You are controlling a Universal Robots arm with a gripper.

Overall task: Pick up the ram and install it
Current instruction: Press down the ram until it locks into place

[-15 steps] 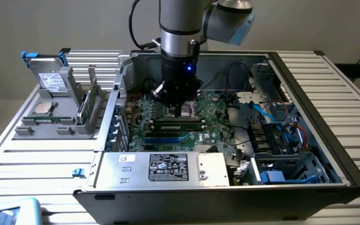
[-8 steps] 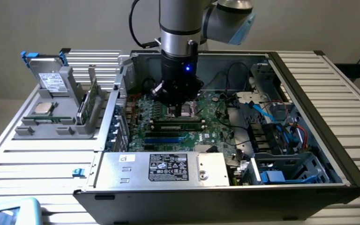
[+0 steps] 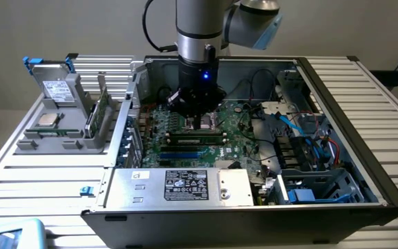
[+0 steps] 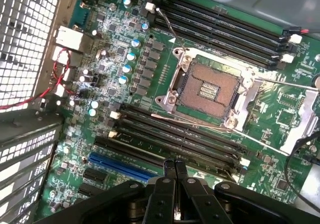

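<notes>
My gripper (image 3: 200, 123) hangs low inside the open computer case (image 3: 337, 104), over the motherboard (image 4: 125, 59) and just beside the empty processor socket (image 4: 210, 89). In the wrist view its two black fingers (image 4: 174, 170) are pressed together with nothing between them, right above the lower bank of black memory slots (image 4: 175, 134). In the exterior view a long green-edged strip (image 3: 197, 137) lies along those slots below the gripper; I cannot tell whether it is a seated ram stick. A narrow green stick (image 3: 47, 133) lies in the grey holder (image 3: 26, 144) outside the case.
The holder at the exterior view's left also carries a silver square chip (image 3: 47, 120), a drive (image 3: 57, 89) and an upright green card (image 3: 99, 115). A power supply (image 3: 178, 185) borders the board at the front; cables and a drive cage (image 3: 310, 155) crowd the exterior view's right.
</notes>
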